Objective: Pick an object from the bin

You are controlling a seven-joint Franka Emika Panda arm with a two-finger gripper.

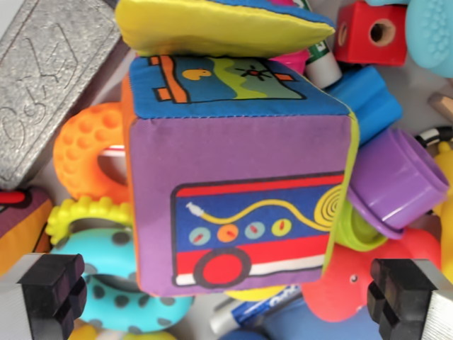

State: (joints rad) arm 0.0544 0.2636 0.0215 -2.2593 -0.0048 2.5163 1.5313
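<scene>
A soft purple fabric cube (241,177) with a red and blue picture on its side fills the middle of the wrist view, lying on a heap of toys. My gripper (230,297) is open, its two black fingertips at the bottom corners, one finger (53,287) left and one finger (400,290) right of the cube's lower edge. Nothing is held between them. A yellow fabric piece (212,28) lies over the cube's top.
Around the cube lie an orange knobbly ring (81,152), a teal spotted teether (117,294), a purple cup (400,180), a blue cylinder (368,99), a red block with holes (371,32), a red toy (354,283), a marker (251,312) and a grey embossed slab (42,78).
</scene>
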